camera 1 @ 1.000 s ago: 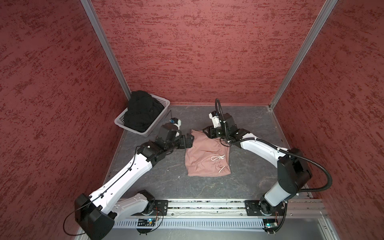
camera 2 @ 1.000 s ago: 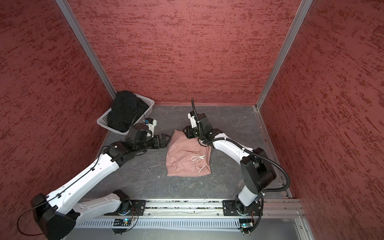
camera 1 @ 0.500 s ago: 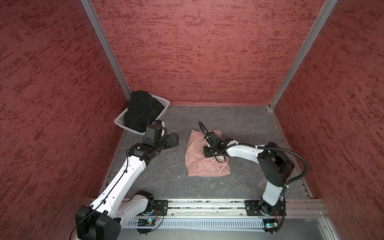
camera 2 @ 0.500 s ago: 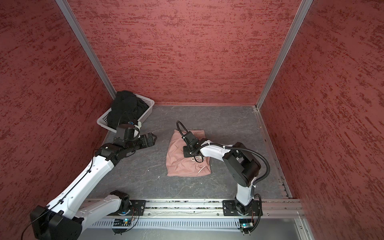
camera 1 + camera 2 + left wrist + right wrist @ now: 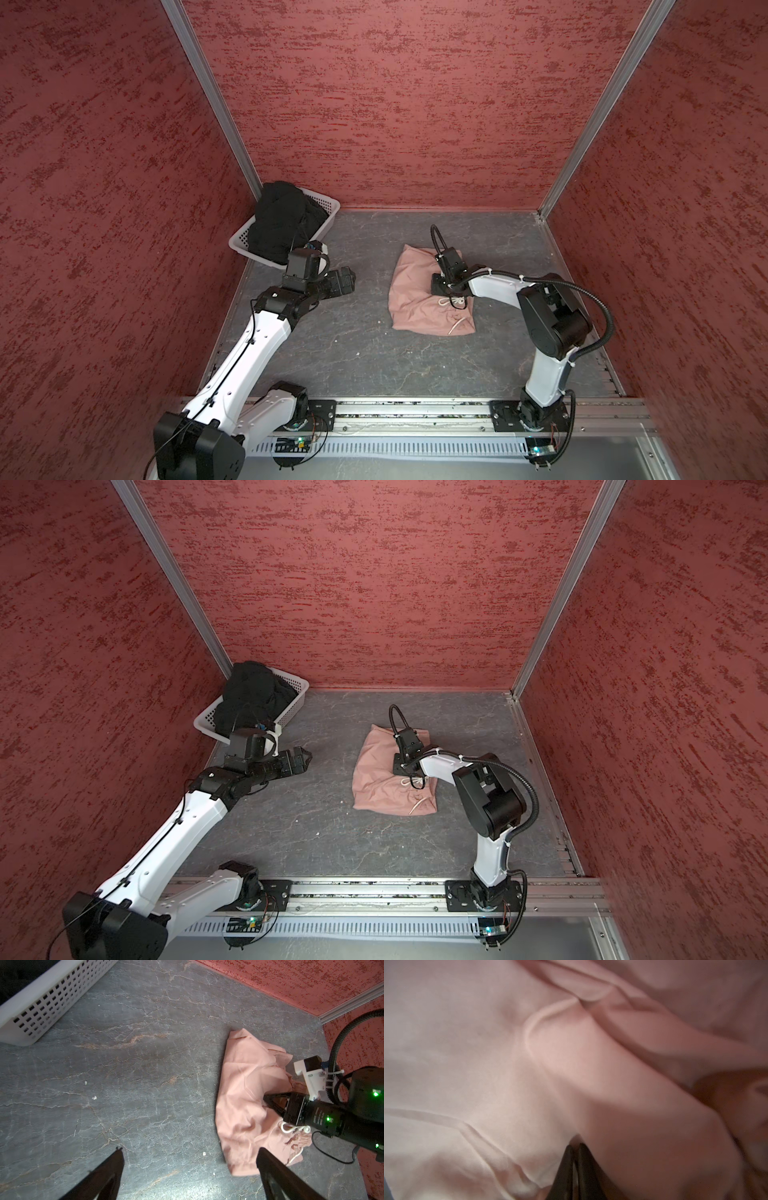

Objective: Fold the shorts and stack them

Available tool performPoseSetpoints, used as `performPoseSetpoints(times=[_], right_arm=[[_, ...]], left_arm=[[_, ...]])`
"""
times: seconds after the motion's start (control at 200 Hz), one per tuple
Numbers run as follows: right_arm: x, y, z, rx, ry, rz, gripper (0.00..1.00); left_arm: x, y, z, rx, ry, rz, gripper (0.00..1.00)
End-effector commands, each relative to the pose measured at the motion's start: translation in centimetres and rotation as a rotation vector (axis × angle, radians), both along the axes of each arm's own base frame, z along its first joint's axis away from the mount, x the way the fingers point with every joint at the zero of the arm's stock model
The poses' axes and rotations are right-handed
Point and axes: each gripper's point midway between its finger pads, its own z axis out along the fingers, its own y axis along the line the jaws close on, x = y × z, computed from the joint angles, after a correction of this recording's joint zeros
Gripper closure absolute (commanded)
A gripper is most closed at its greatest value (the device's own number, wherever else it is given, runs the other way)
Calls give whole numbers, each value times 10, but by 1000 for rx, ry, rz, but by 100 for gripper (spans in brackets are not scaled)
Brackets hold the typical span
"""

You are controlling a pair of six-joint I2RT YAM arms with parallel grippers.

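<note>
My right claw [image 5: 575, 1148] is clenched on a pinch of the dusty-pink cloth shorts [image 5: 415, 307], which lie approx. mid-worktop [image 5: 353, 353]. Left claw [image 5: 190, 1150] is released, over bare worktop. Black cloth shorts [image 5: 282, 220] sit in the white perforated plastic basket [image 5: 241, 245], rear-left corner.

pink shorts [image 5: 529, 1064]: creased, fill view | right pincer [image 5: 575, 1148]: tips nearly together, nipping a fold

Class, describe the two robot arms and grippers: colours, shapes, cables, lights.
The left arm and right arm have white links and bulky black joints. A black ribbed hose runs along the right one. The left gripper and right gripper have tapering black fingers. Green lights dot the right wrist.
</note>
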Motion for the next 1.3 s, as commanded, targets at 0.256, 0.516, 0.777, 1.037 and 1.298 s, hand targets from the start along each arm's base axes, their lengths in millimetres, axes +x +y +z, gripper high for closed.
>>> performPoseSetpoints(times=[0.256, 0.516, 0.777, 1.037, 1.298], right_arm=[[116, -108, 37, -203, -124, -139, 90], [140, -30, 113, 95, -290, -16, 75], [79, 16, 65, 285, -163, -34, 80], [45, -29, 28, 203, -84, -136, 84], [20, -79, 30, 149, -87, -199, 83]], left_arm=[[-12, 8, -7, 16, 25, -2, 1], [-12, 7, -2, -1, 10, 0, 1], [-5, 2, -10, -13, 21, -17, 1], [7, -4, -15, -19, 34, -37, 1], [14, -8, -23, -27, 48, -49, 1]])
